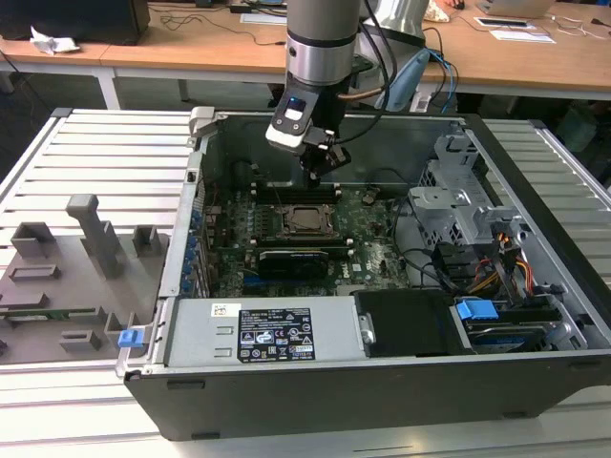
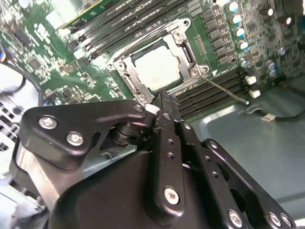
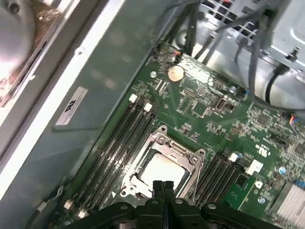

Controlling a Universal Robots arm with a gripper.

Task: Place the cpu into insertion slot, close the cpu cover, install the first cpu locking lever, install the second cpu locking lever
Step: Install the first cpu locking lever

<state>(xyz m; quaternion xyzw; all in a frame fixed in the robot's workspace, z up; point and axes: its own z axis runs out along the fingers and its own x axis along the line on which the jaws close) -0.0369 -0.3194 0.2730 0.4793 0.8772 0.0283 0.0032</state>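
Motherboard (image 1: 374,240) holds cpu (image 3: 161,168) under cpu cover (image 3: 177,144); pincer (image 3: 160,185) closed above.

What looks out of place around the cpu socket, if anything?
One thing: in the second wrist view a thin metal lever juts slantwise from a corner of the cpu cover across the memory slots, instead of lying along its edge, so it looks unlatched. The cpu sits square inside.
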